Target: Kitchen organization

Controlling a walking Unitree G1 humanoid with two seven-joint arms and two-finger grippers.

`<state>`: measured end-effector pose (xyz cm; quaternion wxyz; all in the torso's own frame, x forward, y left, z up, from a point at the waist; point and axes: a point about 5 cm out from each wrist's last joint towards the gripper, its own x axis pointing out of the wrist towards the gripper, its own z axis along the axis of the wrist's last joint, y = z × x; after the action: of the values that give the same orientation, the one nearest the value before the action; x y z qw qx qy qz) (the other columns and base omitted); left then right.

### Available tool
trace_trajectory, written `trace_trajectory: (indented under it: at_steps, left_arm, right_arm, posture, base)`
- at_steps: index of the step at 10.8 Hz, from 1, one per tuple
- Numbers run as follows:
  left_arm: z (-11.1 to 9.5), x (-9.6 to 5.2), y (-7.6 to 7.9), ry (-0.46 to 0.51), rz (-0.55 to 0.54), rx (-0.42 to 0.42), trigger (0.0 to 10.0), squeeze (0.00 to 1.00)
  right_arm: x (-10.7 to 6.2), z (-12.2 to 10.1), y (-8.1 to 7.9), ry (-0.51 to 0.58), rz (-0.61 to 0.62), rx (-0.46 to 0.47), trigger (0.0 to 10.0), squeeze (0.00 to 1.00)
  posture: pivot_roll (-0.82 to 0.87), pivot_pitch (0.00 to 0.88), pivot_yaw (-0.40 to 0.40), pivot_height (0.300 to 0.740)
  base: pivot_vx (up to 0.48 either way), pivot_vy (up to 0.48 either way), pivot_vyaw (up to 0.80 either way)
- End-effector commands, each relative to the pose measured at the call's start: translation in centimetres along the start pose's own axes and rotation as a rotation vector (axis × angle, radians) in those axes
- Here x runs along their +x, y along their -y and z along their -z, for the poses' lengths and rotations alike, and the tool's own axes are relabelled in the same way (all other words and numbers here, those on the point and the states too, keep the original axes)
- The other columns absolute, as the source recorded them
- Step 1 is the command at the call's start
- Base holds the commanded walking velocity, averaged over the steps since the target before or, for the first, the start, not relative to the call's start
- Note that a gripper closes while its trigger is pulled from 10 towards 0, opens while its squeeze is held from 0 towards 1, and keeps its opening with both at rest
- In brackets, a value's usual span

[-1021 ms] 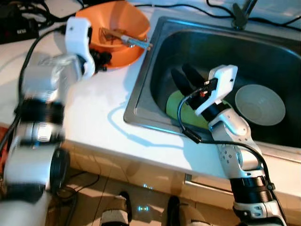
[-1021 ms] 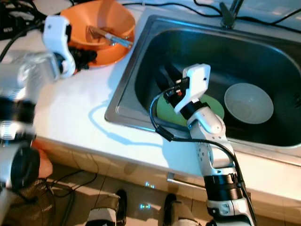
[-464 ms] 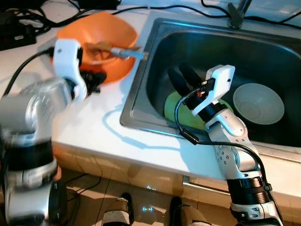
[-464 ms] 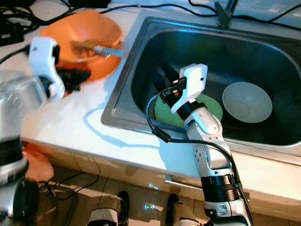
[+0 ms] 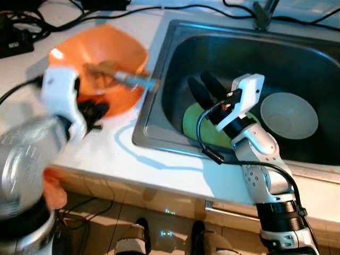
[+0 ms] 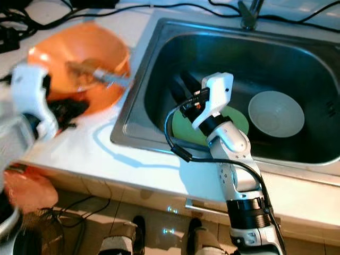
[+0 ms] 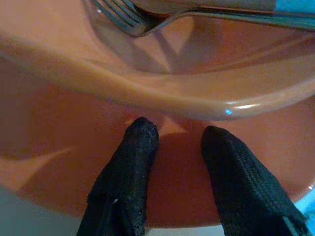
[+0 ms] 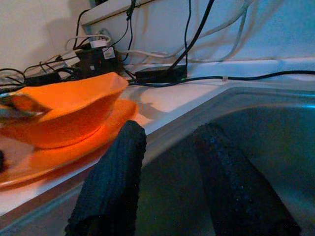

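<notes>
So your left gripper (image 7: 174, 147) has moved level across the counter beside the orange bowl over the last second and now sits low against its outer wall, fingers spread with nothing between them. The bowl sits on the counter (image 5: 106, 146) just beside the sink (image 5: 159, 79), fork (image 7: 147, 14) and other cutlery lying inside it. Your right gripper (image 5: 204, 87) hasn't really budged: it's in the sink, above the green plate (image 5: 194, 119), fingers apart and empty, with the white bowl (image 5: 289, 114) further along the basin. My guess is you're lining up a grab on the orange bowl, but nothing is held yet.
</notes>
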<state>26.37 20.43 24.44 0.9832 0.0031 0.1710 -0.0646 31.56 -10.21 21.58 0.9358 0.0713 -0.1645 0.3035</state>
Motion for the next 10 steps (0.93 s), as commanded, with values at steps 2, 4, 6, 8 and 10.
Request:
trace_trajectory:
  at_steps: [2,4,6,8,10]
  left_arm:
    - [4.0,-0.7,-0.3,-0.188,-0.049,-0.017,10.0,0.00]
    - [3.2,-1.1,0.1,-0.133,-0.092,0.007,10.0,0.00]
    - [0.9,-1.0,0.9,-0.024,-0.104,0.065,10.0,0.00]
    - [-0.9,-1.0,1.7,0.078,-0.079,0.096,10.0,0.00]
    - [-2.2,-1.4,2.1,0.121,-0.075,0.112,10.0,0.00]
  right_arm:
    - [-1.1,1.5,0.7,-0.061,0.023,0.032,10.0,0.00]
    - [-0.8,1.8,0.4,-0.066,0.014,0.044,10.0,0.00]
    - [-0.6,1.7,0.5,-0.058,0.020,0.044,10.0,0.00]
    - [-0.6,1.6,0.7,-0.056,0.024,0.042,10.0,0.00]
    - [-0.5,1.6,0.8,-0.054,0.022,0.043,10.0,0.00]
  posture:
    - [0.33,0.304,0.020,0.740]
    - [0.34,0.300,0.014,0.740]
    - [0.34,0.292,0.009,0.740]
    - [0.34,0.292,0.005,0.740]
    - [0.35,0.290,-0.001,0.740]
  base:
    - [0.000,0.000,0.00]
    - [0.000,0.000,0.00]
    - [0.000,0.000,0.00]
    - [0.000,0.000,0.00]
    - [0.000,0.000,0.00]
